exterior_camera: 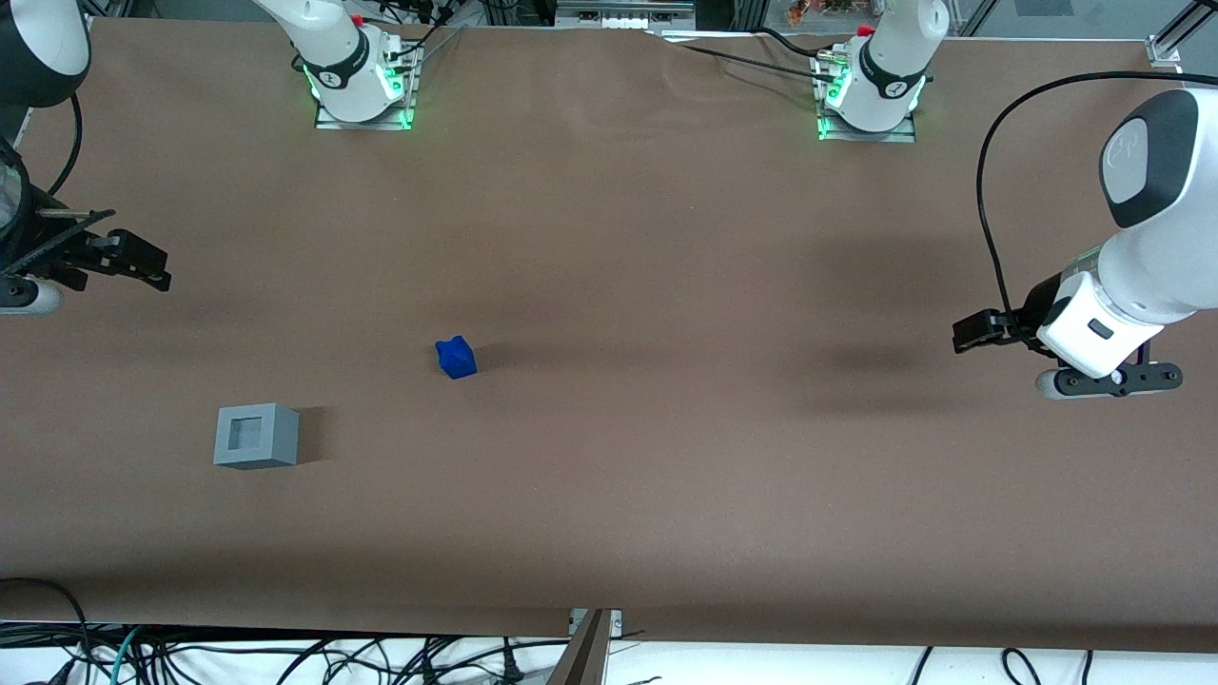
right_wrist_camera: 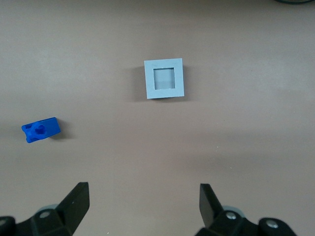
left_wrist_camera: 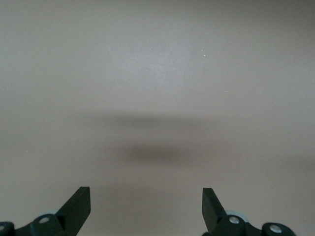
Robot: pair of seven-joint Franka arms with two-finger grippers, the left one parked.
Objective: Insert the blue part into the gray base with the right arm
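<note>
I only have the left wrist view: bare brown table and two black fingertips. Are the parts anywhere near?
Observer: No. In the front view the blue part and the gray base lie toward the working arm's end of the table.
Operator: Touching?
Observer: Apart. The blue part is farther from the front camera than the gray base.
Operator: Socket orientation?
Observer: Facing up; the right wrist view looks straight into its recess.
Operator: Gripper?
Observer: The right arm's gripper is open, empty, hovering above the table with both parts in sight.
</note>
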